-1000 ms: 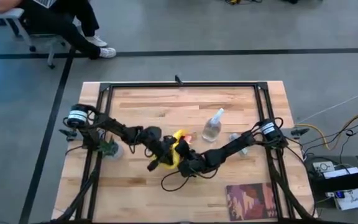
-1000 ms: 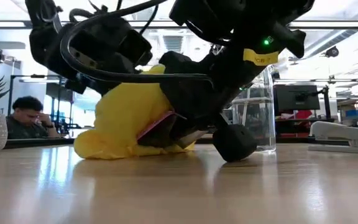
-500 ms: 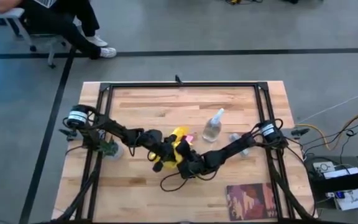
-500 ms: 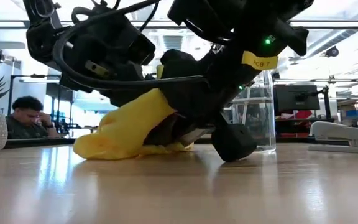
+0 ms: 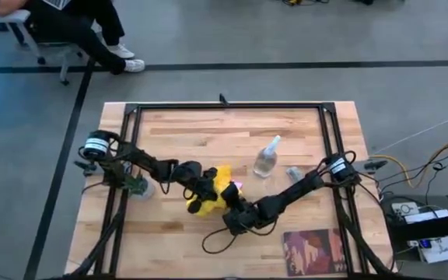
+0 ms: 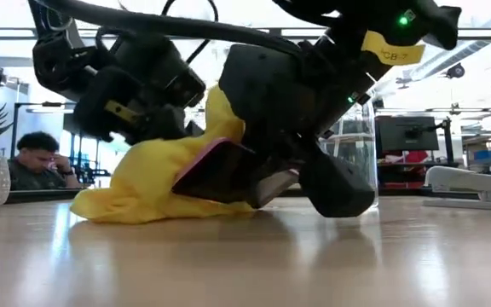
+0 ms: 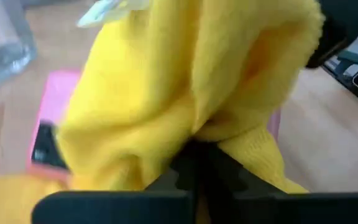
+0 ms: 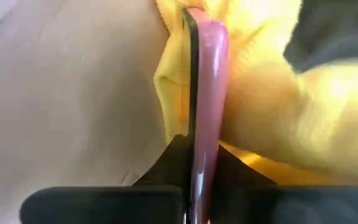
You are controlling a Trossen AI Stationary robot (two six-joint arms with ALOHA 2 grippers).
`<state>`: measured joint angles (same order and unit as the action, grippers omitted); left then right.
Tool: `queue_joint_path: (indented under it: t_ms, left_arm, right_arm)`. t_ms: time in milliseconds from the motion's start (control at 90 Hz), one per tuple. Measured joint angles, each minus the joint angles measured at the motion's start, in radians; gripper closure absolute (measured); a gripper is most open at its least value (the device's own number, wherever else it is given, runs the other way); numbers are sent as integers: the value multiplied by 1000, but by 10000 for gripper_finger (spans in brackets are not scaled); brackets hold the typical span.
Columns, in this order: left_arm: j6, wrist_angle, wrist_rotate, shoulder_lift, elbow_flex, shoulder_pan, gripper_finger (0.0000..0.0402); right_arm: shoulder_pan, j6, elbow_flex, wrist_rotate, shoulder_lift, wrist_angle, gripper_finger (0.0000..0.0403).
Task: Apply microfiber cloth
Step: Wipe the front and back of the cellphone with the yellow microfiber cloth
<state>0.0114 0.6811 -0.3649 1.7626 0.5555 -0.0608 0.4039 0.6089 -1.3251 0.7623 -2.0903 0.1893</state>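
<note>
The yellow microfiber cloth [image 5: 220,190] is bunched over a pink-cased phone [image 6: 220,170] near the table's middle. Its lower part [image 6: 118,205] lies on the wood. My left gripper [image 5: 198,202] comes from the table's left and is shut on the cloth [image 7: 166,81]. My right gripper [image 5: 236,211] comes from the right and is shut on the phone [image 8: 204,68], which shows edge-on in the right wrist view with the cloth against one face. The left wrist view shows the phone's pink back [image 7: 51,118] beside the cloth. My left gripper pinches a bunched fold of the cloth [image 7: 197,134] between its two fingers, several layers thick. The cloth bulges out ahead of the fingers and drapes against the phone, its trailing part on the table. My right gripper pinches the phone at one end [image 8: 199,146], a finger on each flat face. The phone is tilted off level, with the cloth against it.
A clear spray bottle [image 5: 266,158] stands just beyond the grippers, toward the far right. A grey stapler [image 5: 294,173] lies right of it. A small potted plant [image 5: 137,187] stands at the left and a dark red book [image 5: 313,250] at the near right. A person sits beyond the table's far left corner.
Both grippers have drawn toward the table's near edge with the phone and cloth. My left gripper has dragged the cloth across the phone, and the cloth's trailing part has slid along the table. The phone stays tilted in my right gripper.
</note>
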Motion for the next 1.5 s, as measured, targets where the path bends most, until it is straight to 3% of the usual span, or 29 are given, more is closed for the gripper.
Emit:
queue_joint_path:
  t_ms: [244,367,578,900,1178,1500]
  left_arm:
    - [-63,18,69,-11,-64,54,401]
    - [-89,105,32,-1,-61,85,401]
    - [-138,104,-27,4,-11,86,401]
    - [-142,159,-160,1,36,83,401]
    - [-134,127,-156,-4,28,87,401]
    - [-84,-114,-148,-46,-7,88,401]
  right_arm:
    - [15,-36,-53,-50,19,-60,399]
    - [18,16,-64,-48,20,-77,400]
    - [10,35,-82,-84,21,-108,400]
    - [-13,-55,-76,-232,8,-144,400]
    - [-20,-116,-75,-232,11,-114,400]
    - [-19,-138,-77,-128,61,-90,400]
